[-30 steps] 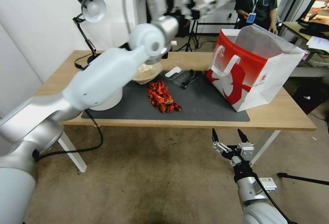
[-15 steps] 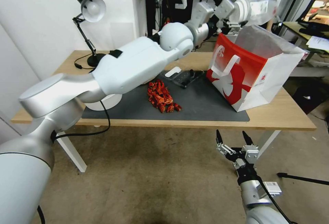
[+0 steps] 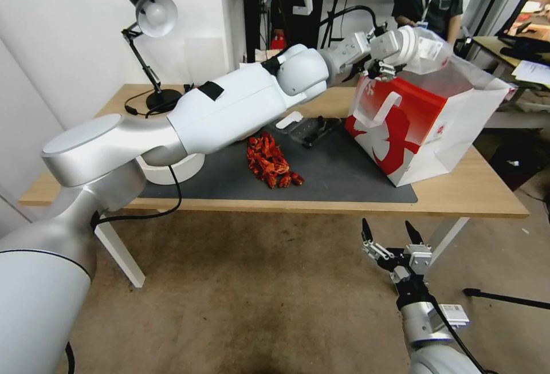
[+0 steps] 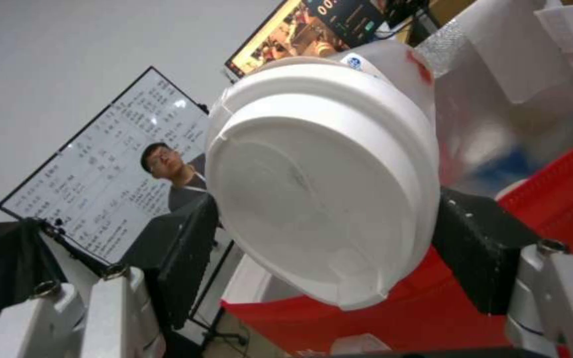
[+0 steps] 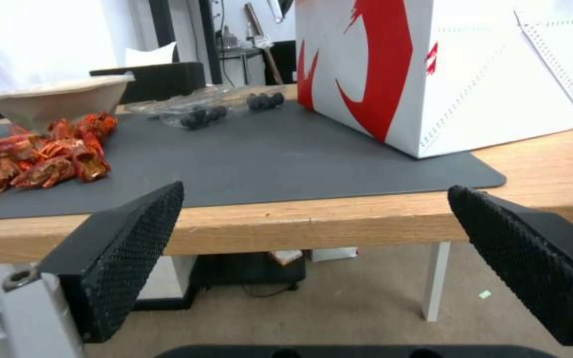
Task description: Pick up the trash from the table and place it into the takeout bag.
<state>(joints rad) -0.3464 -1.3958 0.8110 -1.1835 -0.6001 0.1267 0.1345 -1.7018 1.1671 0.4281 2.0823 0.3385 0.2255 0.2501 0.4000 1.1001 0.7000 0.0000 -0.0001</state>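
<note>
While the left gripper pinches a white-lidded clear cup over the takeout bag's open mouth, other litter waits on the table.

From the left: red shells lie heaped on the dark mat, loose and brittle-looking, likely best scooped in small clumps. The cup, gripped at the lid, looks light, thin-walled and easily crushed. Apart from these, the right gripper hangs low before the table, fingers spread, holding nothing.
</note>
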